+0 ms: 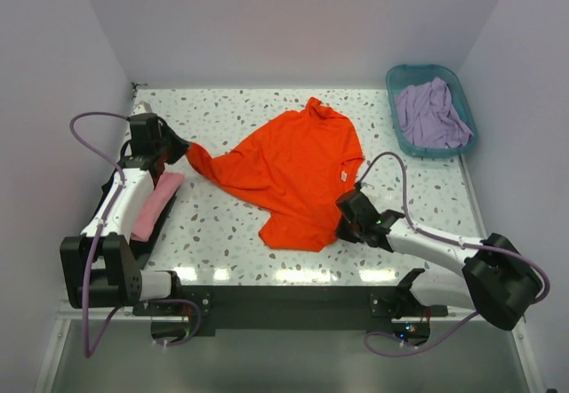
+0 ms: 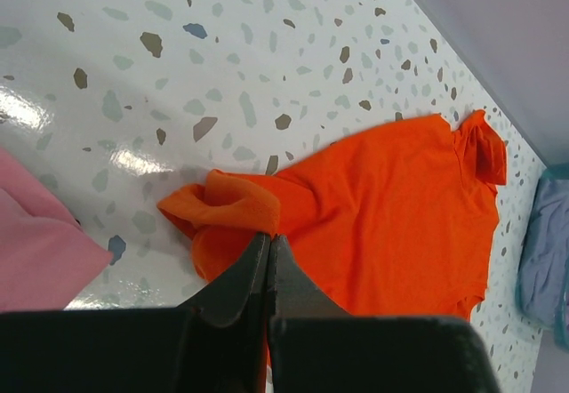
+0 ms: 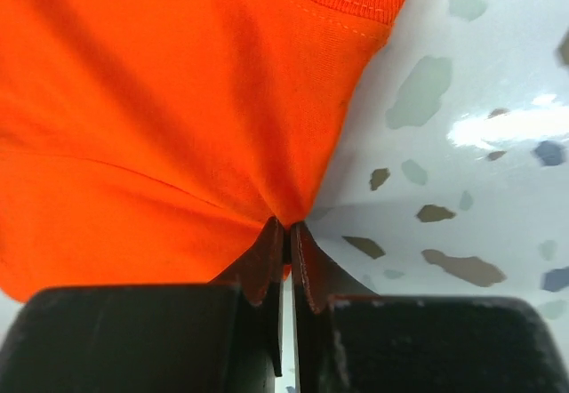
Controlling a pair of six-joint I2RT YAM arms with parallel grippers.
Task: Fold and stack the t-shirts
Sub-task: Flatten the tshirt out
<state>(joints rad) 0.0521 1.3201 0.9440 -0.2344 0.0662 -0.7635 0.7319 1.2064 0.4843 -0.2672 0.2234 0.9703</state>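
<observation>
Currently the orange t-shirt [image 1: 293,171] lies spread, not yet folded, at the middle of the tabletop [image 1: 222,117] in the top view. It sits skewed, with one part reaching toward the upper middle of the frame and a small white label [image 1: 340,174] near its right edge.

Left gripper [image 1: 184,150]: at the left of the frame, on the shirt's left tip. The cloth there is drawn out into a narrow point. In the left wrist view the fingers [image 2: 240,282] are pressed together, with a bunched fold of orange cloth pinched at their tips. The rest of the shirt fans out toward the right of that frame.

Right gripper [image 1: 345,208]: at the shirt's lower right edge, right of centre in the top view. In the right wrist view the fingers [image 3: 260,264] are clamped on the orange cloth, with only a thin slit between them. Creases run from the pinch point up into the cloth, and a stitched hem shows at the top of that frame.

Pink t-shirt [image 1: 158,204]: folded into a long strip at the left edge of the tabletop, beside the left arm and apart from the orange one.

Lavender t-shirt [image 1: 431,113]: crumpled inside the teal basket [image 1: 397,80] at the upper right corner of the tabletop, well apart from both grippers.
</observation>
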